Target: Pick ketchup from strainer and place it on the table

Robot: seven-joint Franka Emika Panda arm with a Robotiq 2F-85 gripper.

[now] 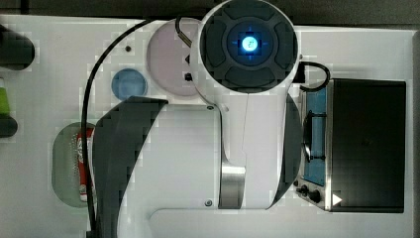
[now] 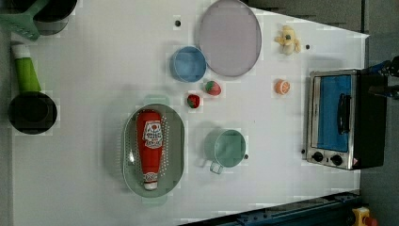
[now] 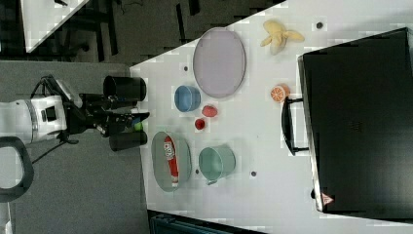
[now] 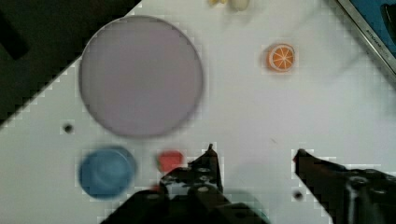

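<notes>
We see the ketchup point(image 2: 149, 147) lying flat in the strainer point(image 2: 175, 141), lengthwise, its white cap toward the left view's bottom and its label facing up. The strainer sits on the table point(image 2: 94, 70). In the top view, the bottle point(image 1: 85, 161) and the strainer point(image 1: 63, 158) peek out from beside the arm's dark cover.

The pincer point(image 4: 254, 156) hangs well above the table with its two black fingers point(image 4: 208, 163) apart and nothing between them. In the right view, we see the pincer point(image 3: 139, 121) out past the table's edge toward the right view's left, well apart from the ketchup point(image 3: 170, 161), which lies off to one side of it, toward the right view's bottom right.

In the wrist view, bare table lies between the fingertips. Beyond the tips sits the lilac plate point(image 4: 141, 75), and off to one side of it an orange slice point(image 4: 281, 57). Close beside one finger, we see a strawberry point(image 4: 169, 159), and past that the blue bowl point(image 4: 106, 171).

In the left view, two strawberries point(image 2: 212, 87) rest between the strainer and the bowl point(image 2: 188, 64). A green mug point(image 2: 226, 148) stands just beside the strainer, toward the left view's right. Further that way stands a toaster oven point(image 2: 339, 120) with a blue door, and a banana point(image 2: 288, 40) lies near the table's far corner. A black pot point(image 2: 32, 113) sits toward the left view's left.
</notes>
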